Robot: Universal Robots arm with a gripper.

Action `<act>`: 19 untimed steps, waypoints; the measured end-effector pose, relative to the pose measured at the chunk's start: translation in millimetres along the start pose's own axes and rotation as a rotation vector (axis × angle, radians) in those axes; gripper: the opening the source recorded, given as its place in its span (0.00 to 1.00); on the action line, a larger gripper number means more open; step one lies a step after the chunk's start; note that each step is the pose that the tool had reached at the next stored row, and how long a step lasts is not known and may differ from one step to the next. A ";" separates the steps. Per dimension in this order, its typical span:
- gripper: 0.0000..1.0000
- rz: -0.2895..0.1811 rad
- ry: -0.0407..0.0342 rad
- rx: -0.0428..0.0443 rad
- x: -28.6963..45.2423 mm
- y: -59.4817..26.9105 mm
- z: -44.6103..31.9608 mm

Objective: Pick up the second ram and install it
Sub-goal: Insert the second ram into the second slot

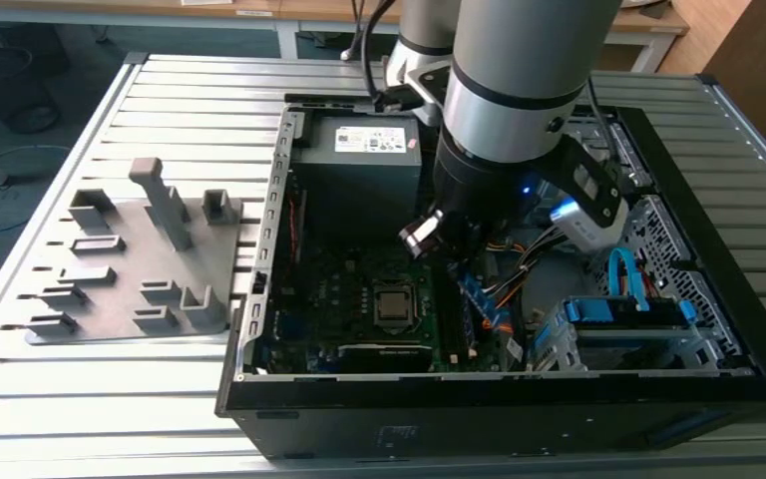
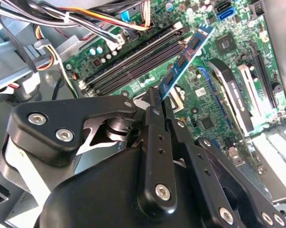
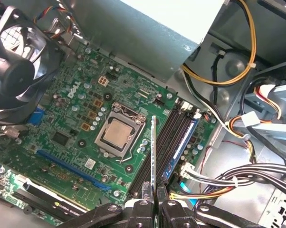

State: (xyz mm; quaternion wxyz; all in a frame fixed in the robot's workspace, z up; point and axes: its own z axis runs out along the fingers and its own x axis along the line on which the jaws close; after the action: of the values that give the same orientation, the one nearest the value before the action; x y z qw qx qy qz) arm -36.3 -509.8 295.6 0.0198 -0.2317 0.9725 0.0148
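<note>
My gripper [image 3: 155, 192] is shut on the second ram [image 3: 154, 149], a thin blue stick seen edge-on in the first wrist view. It hangs above the motherboard [image 3: 76, 137], just beside the row of black memory slots [image 3: 167, 137] and apart from them. One slot holds another stick with a blue edge [image 3: 182, 145]. In the second wrist view the second ram [image 2: 185, 57] juts out from my gripper [image 2: 162, 102], tilted over the board beside the memory slots [image 2: 133, 61]. In the exterior view my gripper [image 1: 426, 238] is down inside the open computer case [image 1: 266, 299].
A grey holder tray [image 1: 131, 274] with upright blocks lies on the slatted table at the exterior view's left. Cable bundles [image 3: 238, 123], a blue flat cable [image 1: 622, 279], a fan [image 3: 17, 71] and the processor socket [image 3: 117, 135] crowd the case.
</note>
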 end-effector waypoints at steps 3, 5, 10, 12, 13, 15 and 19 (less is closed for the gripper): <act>0.14 0.018 -0.0003 0.0009 0.0 0.0 0.0; 0.14 0.030 -0.0005 0.0015 0.0 0.0 0.1; 0.14 0.059 -0.0010 0.0030 0.0 0.0 0.2; 0.14 0.070 -0.0012 0.0036 0.0 0.0 0.2; 0.14 0.075 -0.0013 0.0039 0.0 0.0 0.2; 0.14 0.087 -0.0015 0.0044 0.0 0.0 0.2; 0.14 0.108 -0.0019 0.0055 0.0 0.0 0.2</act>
State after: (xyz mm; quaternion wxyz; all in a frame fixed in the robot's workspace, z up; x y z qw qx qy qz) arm -36.3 -509.8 295.3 0.0205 -0.1787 0.9836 0.0134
